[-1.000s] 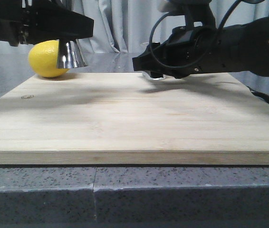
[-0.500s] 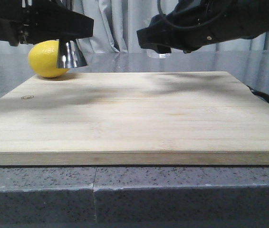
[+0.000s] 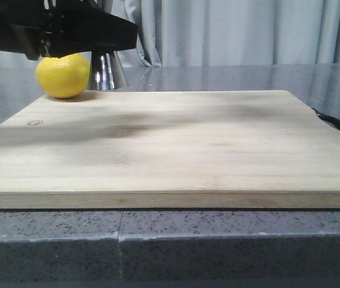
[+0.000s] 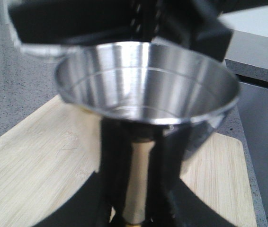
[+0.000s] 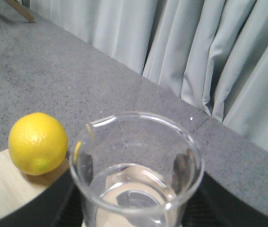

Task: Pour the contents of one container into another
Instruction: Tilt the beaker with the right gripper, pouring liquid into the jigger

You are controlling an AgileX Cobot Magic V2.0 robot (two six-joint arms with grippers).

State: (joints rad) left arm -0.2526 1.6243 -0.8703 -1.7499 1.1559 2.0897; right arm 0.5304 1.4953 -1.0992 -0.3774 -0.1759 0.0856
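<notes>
Clamped around the narrow gold-banded waist of the steel jigger [image 4: 146,90], the left gripper [image 4: 136,208] holds it upright at the far left corner of the wooden cutting board [image 3: 176,144], the jigger's lower cone showing just beside the lemon [image 3: 62,75] in the front view. Its upper cup faces up and looks dry and empty. The right gripper is out of the front view; only dark shapes at either side of the glass beaker [image 5: 136,175] show in its wrist view, so it appears to be carrying the beaker, though I cannot tell how its fingers stand. The beaker sits level, its pouring lip toward the lemon, with what may be a little clear liquid low inside. This looks like the carry before the pour. Next, the beaker's lip must come over the jigger's mouth and tip slowly, while the left arm keeps the cup level.
</notes>
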